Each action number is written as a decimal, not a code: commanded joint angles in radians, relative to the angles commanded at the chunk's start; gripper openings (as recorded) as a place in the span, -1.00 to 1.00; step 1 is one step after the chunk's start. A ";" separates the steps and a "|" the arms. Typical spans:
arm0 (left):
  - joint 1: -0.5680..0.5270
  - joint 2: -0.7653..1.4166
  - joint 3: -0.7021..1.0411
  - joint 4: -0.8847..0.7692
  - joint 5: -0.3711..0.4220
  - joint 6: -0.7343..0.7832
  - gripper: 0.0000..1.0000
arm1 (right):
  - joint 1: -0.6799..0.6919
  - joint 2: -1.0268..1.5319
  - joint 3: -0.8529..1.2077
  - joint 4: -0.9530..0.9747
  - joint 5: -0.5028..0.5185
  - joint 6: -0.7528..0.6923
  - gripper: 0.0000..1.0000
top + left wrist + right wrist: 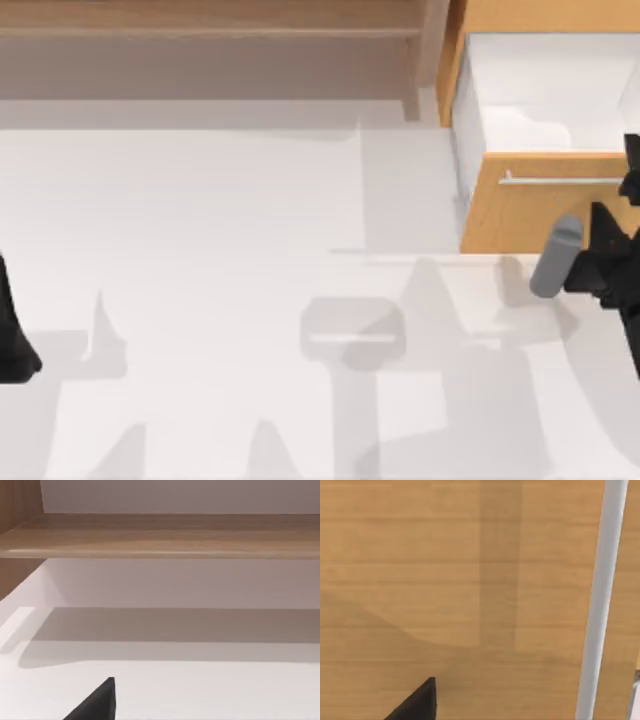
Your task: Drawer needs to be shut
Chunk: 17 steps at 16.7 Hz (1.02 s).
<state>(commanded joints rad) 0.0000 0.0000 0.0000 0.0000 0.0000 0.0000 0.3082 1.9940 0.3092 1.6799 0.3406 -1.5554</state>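
Observation:
The drawer [520,215] stands pulled out at the table's back right, its white inner walls [467,120] showing behind the orange-tan front panel. A thin silver bar handle [560,180] runs across that panel. My right gripper [630,185] sits at the right edge, just in front of the panel near the handle's right end. In the right wrist view the panel [445,580] is very close, with the handle [602,605] running across it. My left arm [15,335] is parked at the table's left edge.
A brown wooden shelf unit [210,40] runs along the back left, seen close in the left wrist view as a shelf board [160,535]. The white tabletop [250,220] spreads between the two arms, crossed by grey shadows.

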 joint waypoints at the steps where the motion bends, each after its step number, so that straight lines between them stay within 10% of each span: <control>1: 0.000 0.000 0.000 0.000 0.000 0.000 1.00 | 0.000 0.000 0.000 0.000 0.000 0.000 0.70; 12: 0.000 0.000 0.000 0.000 0.000 0.000 1.00 | 0.000 0.000 0.000 0.000 0.000 0.000 -0.96; 17: 0.000 0.000 0.000 0.000 0.000 0.000 1.00 | 0.000 0.000 0.000 0.000 0.000 0.000 -1.00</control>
<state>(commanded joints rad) 0.0000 0.0000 0.0000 0.0000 0.0000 0.0000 0.3082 1.9940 0.3092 1.6799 0.3406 -1.5554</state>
